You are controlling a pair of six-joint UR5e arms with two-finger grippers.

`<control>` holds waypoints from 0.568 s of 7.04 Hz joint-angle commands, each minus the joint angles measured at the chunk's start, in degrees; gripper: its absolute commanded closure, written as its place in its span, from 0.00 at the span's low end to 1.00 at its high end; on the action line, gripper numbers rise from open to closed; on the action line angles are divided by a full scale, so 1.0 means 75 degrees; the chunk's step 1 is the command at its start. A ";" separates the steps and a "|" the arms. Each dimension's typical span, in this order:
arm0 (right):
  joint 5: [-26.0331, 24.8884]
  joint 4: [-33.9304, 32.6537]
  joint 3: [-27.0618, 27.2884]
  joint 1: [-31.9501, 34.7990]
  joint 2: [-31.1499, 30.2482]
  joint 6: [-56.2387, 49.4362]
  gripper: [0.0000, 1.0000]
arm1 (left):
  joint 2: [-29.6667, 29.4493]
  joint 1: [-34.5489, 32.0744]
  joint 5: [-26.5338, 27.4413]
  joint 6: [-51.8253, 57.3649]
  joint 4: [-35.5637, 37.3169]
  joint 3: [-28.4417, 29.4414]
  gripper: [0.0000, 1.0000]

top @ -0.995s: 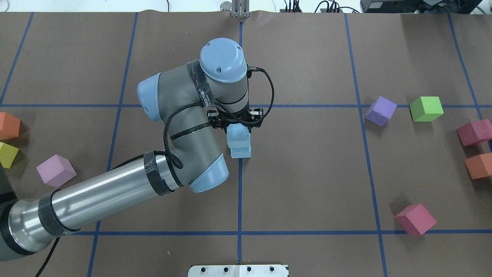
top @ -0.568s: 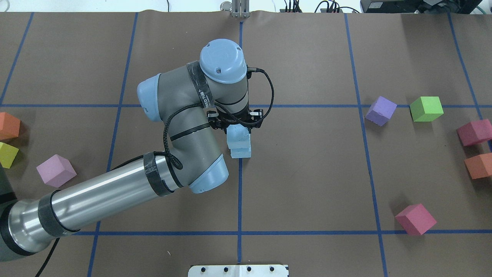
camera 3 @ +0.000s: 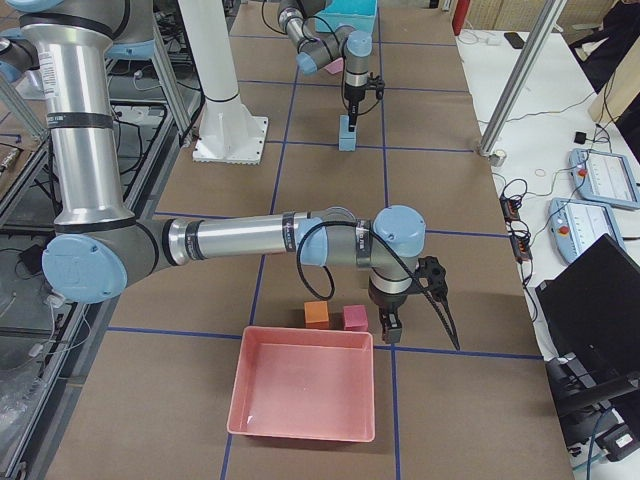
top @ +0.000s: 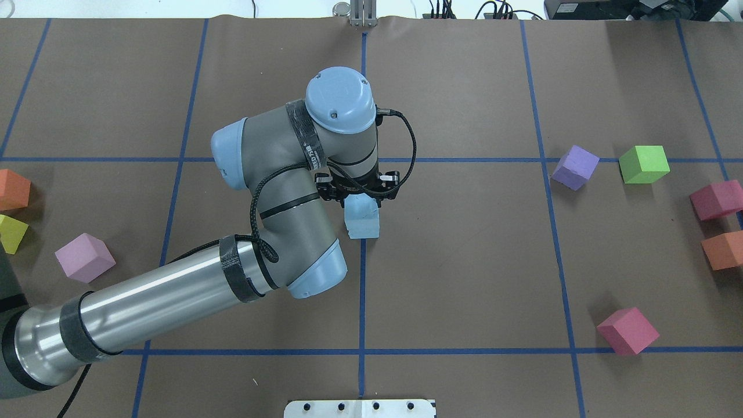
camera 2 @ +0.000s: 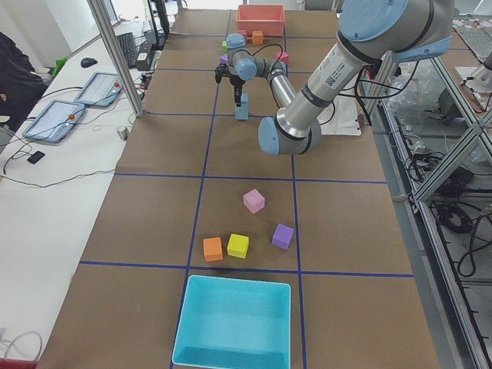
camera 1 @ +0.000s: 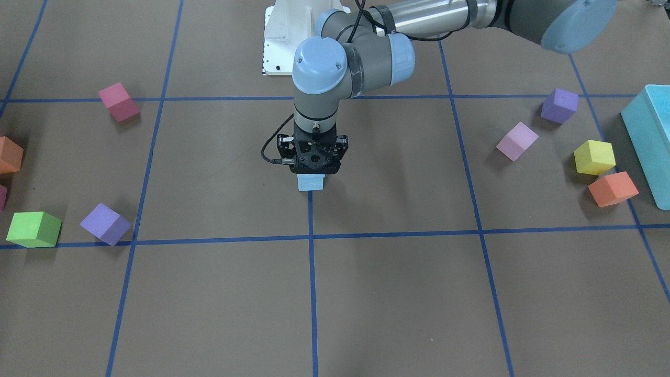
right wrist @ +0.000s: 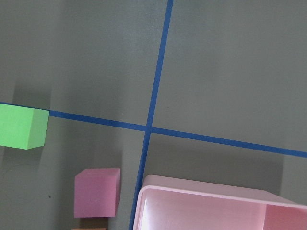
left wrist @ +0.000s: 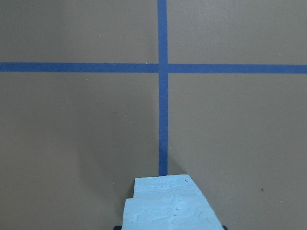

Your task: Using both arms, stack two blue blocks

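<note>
Brown table (top: 464, 278) gridded with blue tape (top: 362, 290); white desk (camera 2: 38, 254) alongside.

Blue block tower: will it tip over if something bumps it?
It could tip, since the upper blue block stands on just the lower blue block, a small base. Both look like matte foam, so they are probably light, squishy and not slippery.

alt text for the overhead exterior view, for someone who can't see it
The left arm reaches in from the lower left across the brown table, with the left gripper directly over two stacked blue blocks at the centre. Other coloured cubes lie scattered near both side edges.
</note>
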 commanded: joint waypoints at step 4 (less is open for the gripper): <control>0.0000 0.0000 0.0002 0.0000 0.0000 0.0000 0.00 | 0.0002 0.0038 -0.0007 0.0069 -0.0012 -0.0003 0.04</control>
